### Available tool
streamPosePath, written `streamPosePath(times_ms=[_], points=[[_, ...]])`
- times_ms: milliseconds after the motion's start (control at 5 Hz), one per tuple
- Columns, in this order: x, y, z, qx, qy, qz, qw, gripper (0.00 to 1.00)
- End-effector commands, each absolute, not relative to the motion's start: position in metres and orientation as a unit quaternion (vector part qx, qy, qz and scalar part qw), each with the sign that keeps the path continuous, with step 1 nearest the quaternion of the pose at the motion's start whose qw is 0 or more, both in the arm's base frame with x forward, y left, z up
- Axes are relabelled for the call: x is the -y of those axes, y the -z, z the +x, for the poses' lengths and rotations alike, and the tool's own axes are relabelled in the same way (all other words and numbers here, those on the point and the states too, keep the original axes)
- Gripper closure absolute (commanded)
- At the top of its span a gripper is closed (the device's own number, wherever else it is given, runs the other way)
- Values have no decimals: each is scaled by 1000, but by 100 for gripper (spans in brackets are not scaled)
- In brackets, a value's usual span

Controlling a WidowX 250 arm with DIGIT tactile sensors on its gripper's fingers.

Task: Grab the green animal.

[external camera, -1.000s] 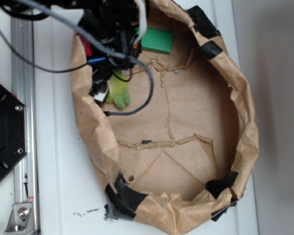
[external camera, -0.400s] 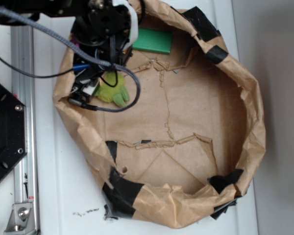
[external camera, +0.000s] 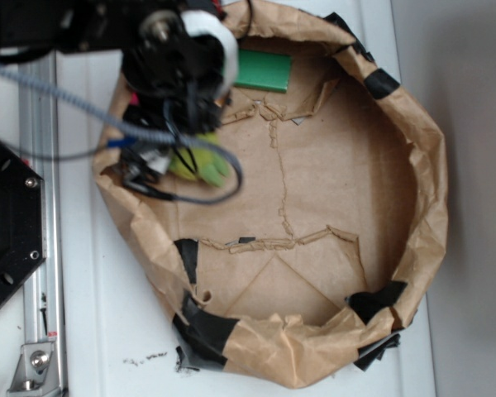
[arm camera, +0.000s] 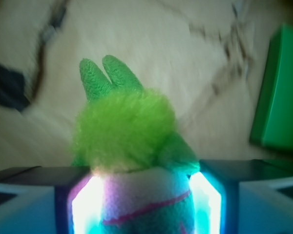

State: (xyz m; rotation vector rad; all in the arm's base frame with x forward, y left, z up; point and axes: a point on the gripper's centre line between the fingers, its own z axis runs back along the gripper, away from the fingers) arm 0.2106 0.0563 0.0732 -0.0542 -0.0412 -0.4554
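Observation:
The green animal (external camera: 203,162) is a fuzzy yellow-green plush lying at the left of the brown paper nest, partly under the arm. In the wrist view its white-and-red mouth end (arm camera: 146,204) sits between the two pads, while the fuzzy body and stubby green foot (arm camera: 107,78) stick out ahead. My gripper (arm camera: 145,197) is shut on the toy, with both lit pads pressing its sides. In the exterior view the gripper (external camera: 180,155) is mostly hidden by the black arm and cables.
A flat dark-green block (external camera: 263,70) lies at the back of the nest, and shows at the right in the wrist view (arm camera: 278,107). The crumpled paper wall (external camera: 430,207) rings the floor. A black base plate (external camera: 8,223) and metal rail (external camera: 40,165) stand to the left.
The arm has risen a little and turned with the toy in the jaws. The nest's left wall has been pushed outward and the whole paper ring has changed shape.

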Motion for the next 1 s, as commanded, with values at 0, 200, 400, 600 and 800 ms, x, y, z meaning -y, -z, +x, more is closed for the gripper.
streamPosePath(times_ms=[0,200,400,600,800], points=[[-9,-141,253,111,226,-4,968,100],[-10,-146,257,112,199,-5,973,100],[-10,-157,261,168,86,-1,982,100],[-9,-167,267,189,20,1,982,100],[-12,-160,262,174,18,11,984,100]])
